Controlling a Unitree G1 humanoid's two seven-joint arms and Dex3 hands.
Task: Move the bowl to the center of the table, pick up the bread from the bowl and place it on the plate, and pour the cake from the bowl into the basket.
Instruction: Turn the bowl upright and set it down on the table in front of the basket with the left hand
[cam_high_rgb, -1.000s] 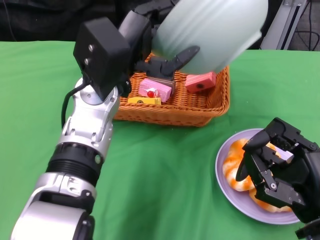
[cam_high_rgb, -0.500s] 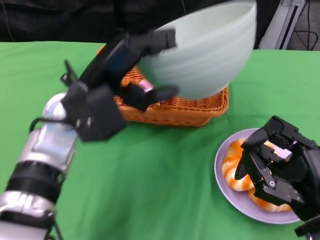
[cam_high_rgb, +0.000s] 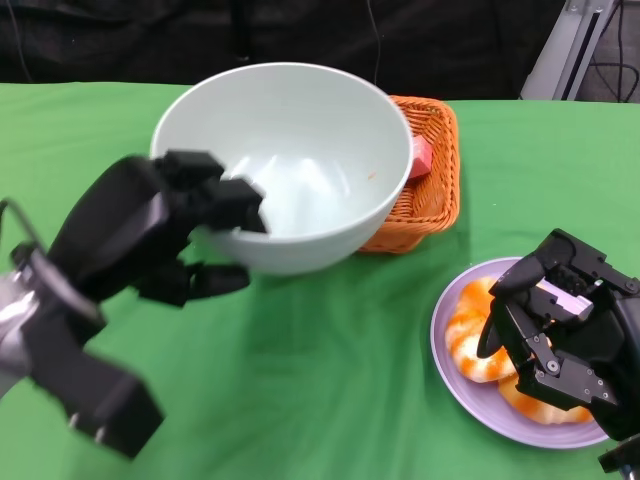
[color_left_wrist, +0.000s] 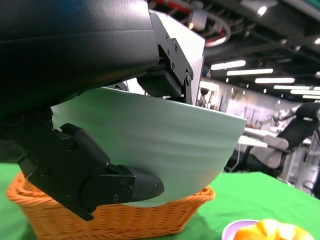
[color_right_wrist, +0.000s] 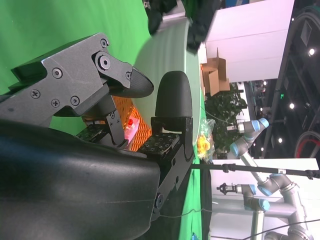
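I see the bread (cam_high_rgb: 478, 340) on the plate (cam_high_rgb: 470, 395), cake (cam_high_rgb: 421, 156) in the basket (cam_high_rgb: 437, 195); left hand (cam_high_rgb: 165, 225) grips the emptied bowl (cam_high_rgb: 290, 160), right hand (cam_high_rgb: 565, 330) released, so only putting the bowl down looks left

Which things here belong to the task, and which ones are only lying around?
Task things:
- bowl, gripped by the left hand
- basket holding the cake
- plate with the bread

Lying about:
- nothing else on the green tablecloth; the right hand hovers over the plate

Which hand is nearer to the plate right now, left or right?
Right. The right hand hovers directly over the plate and its bread; the left hand is across the table, gripping the bowl.
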